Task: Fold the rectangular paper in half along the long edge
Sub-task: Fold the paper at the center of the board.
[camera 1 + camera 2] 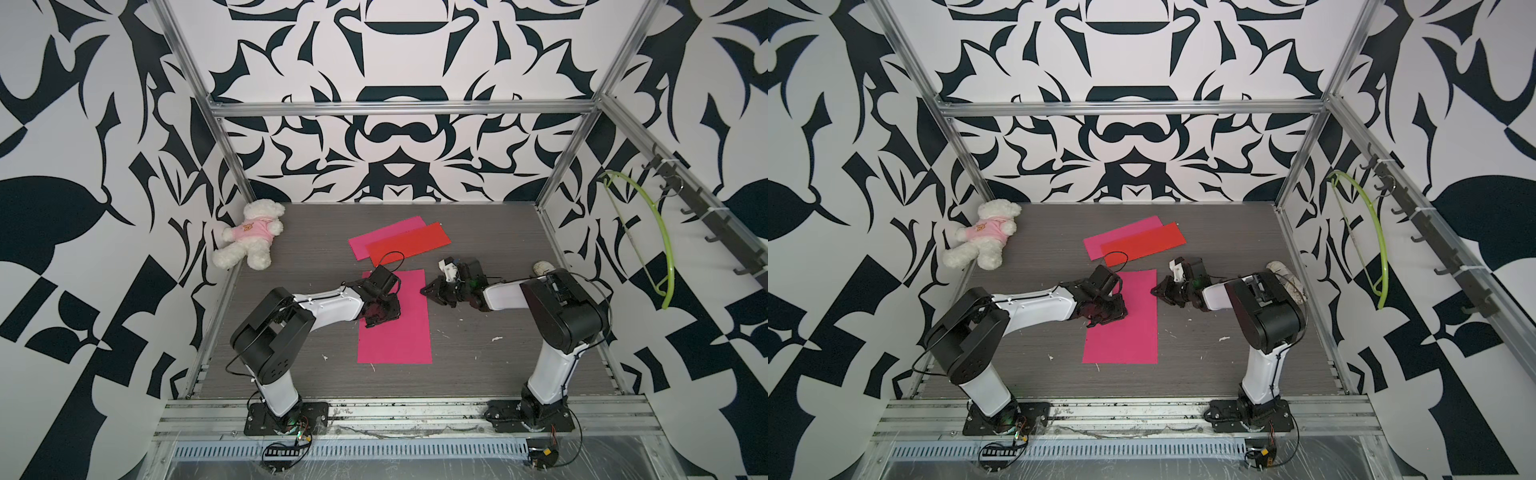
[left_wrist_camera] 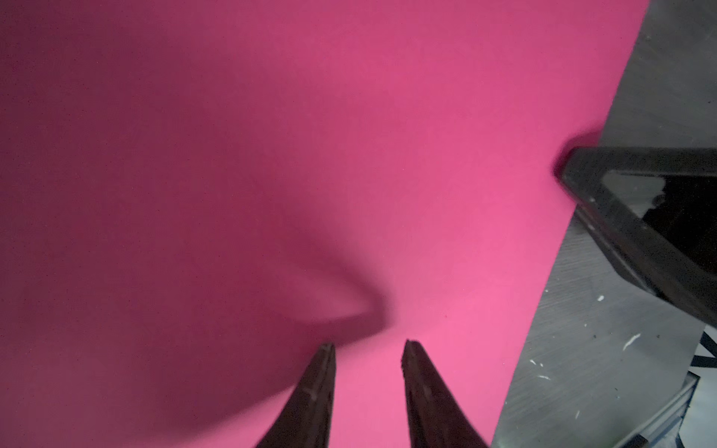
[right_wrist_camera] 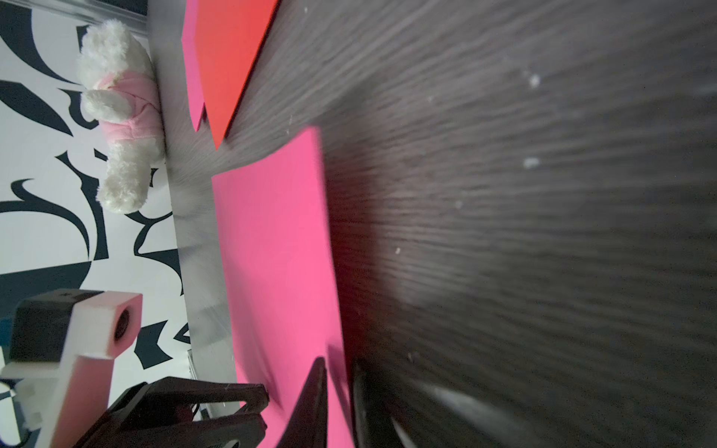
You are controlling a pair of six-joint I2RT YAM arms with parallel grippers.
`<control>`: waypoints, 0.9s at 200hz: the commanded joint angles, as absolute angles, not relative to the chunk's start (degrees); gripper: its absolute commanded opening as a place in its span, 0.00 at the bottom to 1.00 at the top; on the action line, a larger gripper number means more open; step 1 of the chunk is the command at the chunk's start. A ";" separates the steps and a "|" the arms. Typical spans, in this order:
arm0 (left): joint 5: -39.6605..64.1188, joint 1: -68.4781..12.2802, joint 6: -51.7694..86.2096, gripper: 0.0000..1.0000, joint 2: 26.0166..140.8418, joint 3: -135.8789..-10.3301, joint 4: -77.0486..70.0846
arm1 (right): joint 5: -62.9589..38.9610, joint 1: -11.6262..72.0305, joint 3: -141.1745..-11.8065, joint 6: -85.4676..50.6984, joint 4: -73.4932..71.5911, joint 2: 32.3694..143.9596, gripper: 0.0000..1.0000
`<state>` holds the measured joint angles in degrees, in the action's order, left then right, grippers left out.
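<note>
A white teddy bear point(image 1: 249, 235) sits at the far left. The left gripper point(image 1: 380, 319), jaws slightly apart and empty, rests tips-down on the pink paper point(image 1: 405, 336), which lies mid-table. The right gripper point(image 1: 424, 290), jaws nearly closed, straddles the paper's right long edge; whether it pinches, I cannot tell.

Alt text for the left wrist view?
A pink paper fills most of the frame, partly shadowed, under the parted fingertips of the left end effector. The right end effector reaches the paper's edge over the gray table.
</note>
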<state>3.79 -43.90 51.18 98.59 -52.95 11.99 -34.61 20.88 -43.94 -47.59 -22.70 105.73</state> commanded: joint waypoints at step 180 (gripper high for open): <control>3.52 -44.40 53.16 0.34 101.27 -50.16 17.36 | -35.13 23.07 -32.61 -52.44 -30.06 99.30 0.24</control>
<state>3.75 -43.90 52.73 98.56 -52.80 11.73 -36.01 22.57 -35.09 -51.16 -29.67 101.58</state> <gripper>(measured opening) 0.341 0.253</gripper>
